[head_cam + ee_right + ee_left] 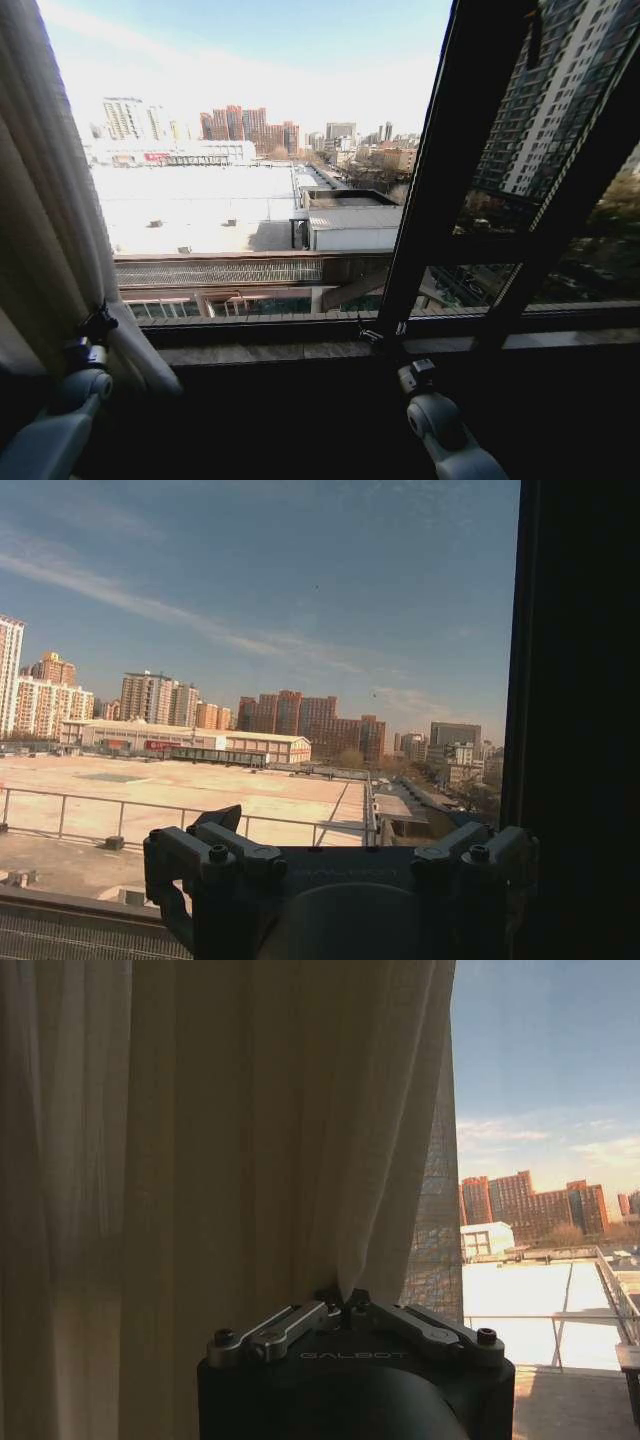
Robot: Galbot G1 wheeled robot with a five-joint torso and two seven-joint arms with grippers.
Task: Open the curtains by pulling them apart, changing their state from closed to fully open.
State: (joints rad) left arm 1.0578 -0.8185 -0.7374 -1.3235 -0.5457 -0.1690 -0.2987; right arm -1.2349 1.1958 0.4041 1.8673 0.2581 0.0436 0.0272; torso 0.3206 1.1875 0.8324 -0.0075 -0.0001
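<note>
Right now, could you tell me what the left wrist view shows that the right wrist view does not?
Left wrist: the left end effector shut on the curtain, whose off-white pleats cover most of the window. Right wrist: the right end effector open, holding nothing, beside the dark window frame. Both: the sunlit rooftop and city skyline under a blue sky.

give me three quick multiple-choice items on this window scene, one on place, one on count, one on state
1. Where is the curtain panel in the head view?
A. far left
B. centre
C. far right

2. How many curtain panels show in the head view?
A. none
B. one
C. three

3. The left pincer is:
A. wide open in air
B. shut on the curtain
C. resting on the sill

Answers: 1 A, the curtain hangs bunched at the left edge of the window. 2 B, one gathered panel. 3 B, the left pincer has its fingers pinched together on a fold of fabric.
</note>
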